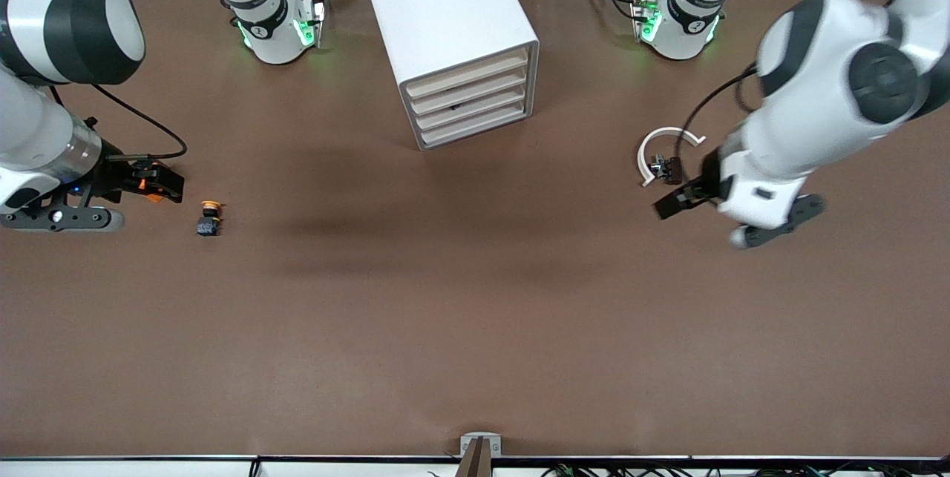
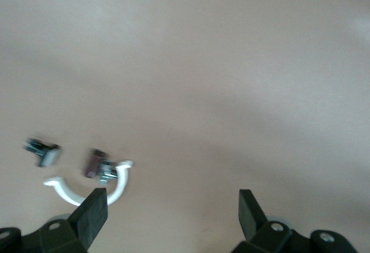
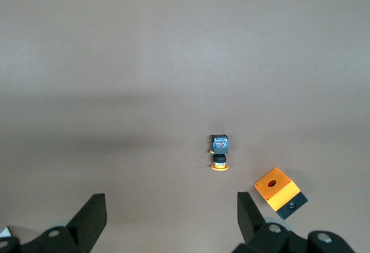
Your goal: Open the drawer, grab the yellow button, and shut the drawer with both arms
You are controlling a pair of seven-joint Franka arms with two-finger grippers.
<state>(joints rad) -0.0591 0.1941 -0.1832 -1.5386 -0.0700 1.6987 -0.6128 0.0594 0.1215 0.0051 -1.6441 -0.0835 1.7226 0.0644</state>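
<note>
The white cabinet [image 1: 445,10] stands at the middle of the table, near the robots' bases. Its top drawer [image 1: 467,70] looks pushed in, level with the three below. The button [image 1: 209,217], orange cap on a dark body, lies on the table toward the right arm's end, nearer to the front camera than the cabinet. It also shows in the right wrist view [image 3: 219,152]. My right gripper [image 1: 167,184] [image 3: 171,207] is open and empty, high above the table beside the button. My left gripper [image 1: 672,202] [image 2: 173,201] is open and empty toward the left arm's end.
An orange square block with a hole [image 3: 278,190] lies by the button, partly under the right gripper [image 1: 152,195]. A white C-shaped ring [image 1: 668,147] [image 2: 87,190] and small dark parts [image 1: 666,168] [image 2: 99,166] lie by the left gripper.
</note>
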